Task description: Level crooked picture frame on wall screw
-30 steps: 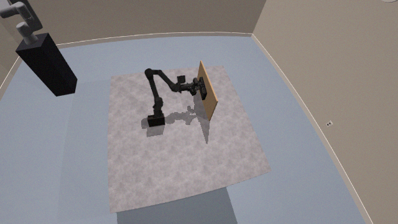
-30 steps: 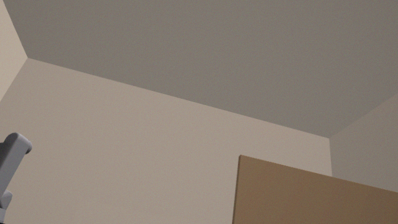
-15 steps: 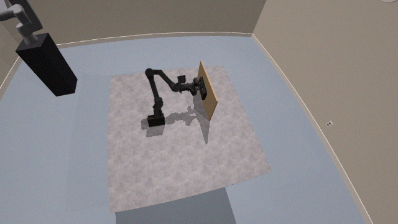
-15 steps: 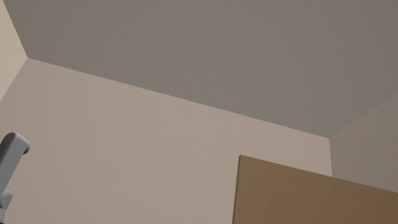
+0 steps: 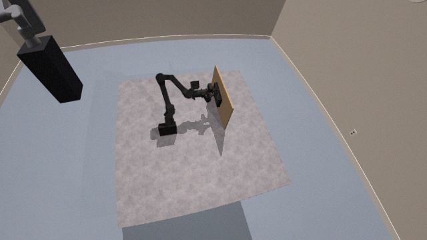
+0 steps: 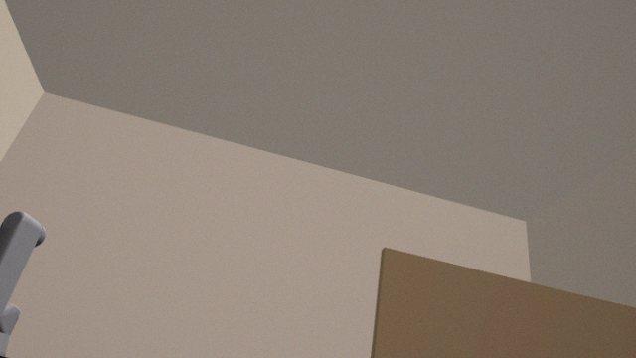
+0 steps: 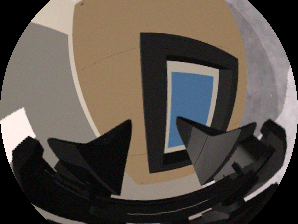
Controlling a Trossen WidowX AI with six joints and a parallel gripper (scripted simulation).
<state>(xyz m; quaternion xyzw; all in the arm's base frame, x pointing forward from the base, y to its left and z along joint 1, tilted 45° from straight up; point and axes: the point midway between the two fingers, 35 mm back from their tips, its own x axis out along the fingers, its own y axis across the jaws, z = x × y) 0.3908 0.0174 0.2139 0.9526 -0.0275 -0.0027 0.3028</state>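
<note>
A mottled grey tabletop stands above the blue floor (image 5: 317, 147). The arm's black base (image 5: 167, 129) is set on the tabletop.
</note>
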